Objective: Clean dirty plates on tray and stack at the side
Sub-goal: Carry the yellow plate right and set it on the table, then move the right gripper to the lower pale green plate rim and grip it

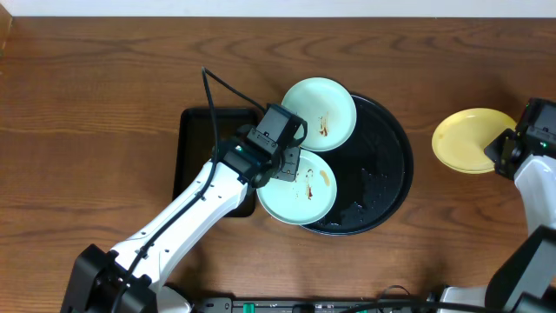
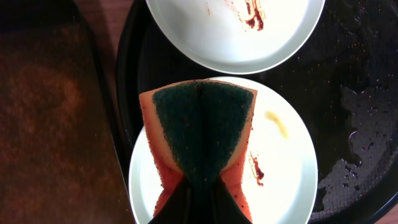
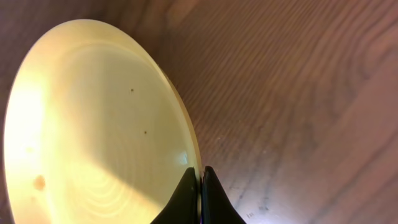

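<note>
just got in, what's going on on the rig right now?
Plate cleaning is under way. The left pincer is shut on an orange sponge with a green scouring face, over the nearer pale mint plate on the round black tray. That plate and the farther mint plate both show brown smears. The right pincer is shut on the rim of the pale yellow plate, off the tray at the wooden table's right side.
</note>
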{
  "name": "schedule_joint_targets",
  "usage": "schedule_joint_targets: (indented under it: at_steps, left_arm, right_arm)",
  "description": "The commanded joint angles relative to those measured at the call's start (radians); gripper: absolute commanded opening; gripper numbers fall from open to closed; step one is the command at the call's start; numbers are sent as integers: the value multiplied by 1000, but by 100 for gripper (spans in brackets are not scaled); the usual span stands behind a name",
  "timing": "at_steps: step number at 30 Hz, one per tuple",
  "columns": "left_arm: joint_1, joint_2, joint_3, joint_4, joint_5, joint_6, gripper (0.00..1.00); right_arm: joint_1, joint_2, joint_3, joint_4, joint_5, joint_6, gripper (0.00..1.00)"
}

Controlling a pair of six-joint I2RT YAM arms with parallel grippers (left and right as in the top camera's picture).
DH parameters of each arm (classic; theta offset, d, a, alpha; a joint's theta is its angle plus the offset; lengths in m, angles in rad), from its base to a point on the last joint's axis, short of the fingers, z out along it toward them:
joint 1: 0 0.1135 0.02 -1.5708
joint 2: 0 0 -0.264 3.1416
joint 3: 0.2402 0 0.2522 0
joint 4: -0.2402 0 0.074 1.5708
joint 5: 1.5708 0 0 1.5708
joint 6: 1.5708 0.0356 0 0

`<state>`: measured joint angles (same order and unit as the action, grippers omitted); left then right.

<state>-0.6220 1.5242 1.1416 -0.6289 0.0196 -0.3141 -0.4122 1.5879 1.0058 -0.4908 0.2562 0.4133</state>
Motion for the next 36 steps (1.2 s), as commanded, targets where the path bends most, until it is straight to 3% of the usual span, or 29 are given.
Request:
schedule_joint_targets:
  at_steps: [1,4,8,17,20,26,36]
  left_arm:
    - [4,-9,1,-3,-2,-2,8]
    - [4,-9,1,-3,-2,-2,8]
    - [5,-9,1,-3,-2,-1,8]
    - [5,-9,1,-5,-2,-2,8]
    - [5,-9,1,-18,-2,-2,8]
    - [5,-9,1,-22,-2,-2,8]
    - [5,-9,1,-21,-2,-5,8]
  right_arm:
    - [-14,19,21,9,-68,20,1]
    - [-11,14,21,33,-183,-23,17]
    - [-6,-2,21,31,-337,-71,29]
    - [142,-34,21,-59,-778,-215,33]
    - [284,-29,19,-133,-769,-283,35]
    - [477,14,18,-175,-761,-271,35]
    - [668,159,13,-173,-754,-226,35]
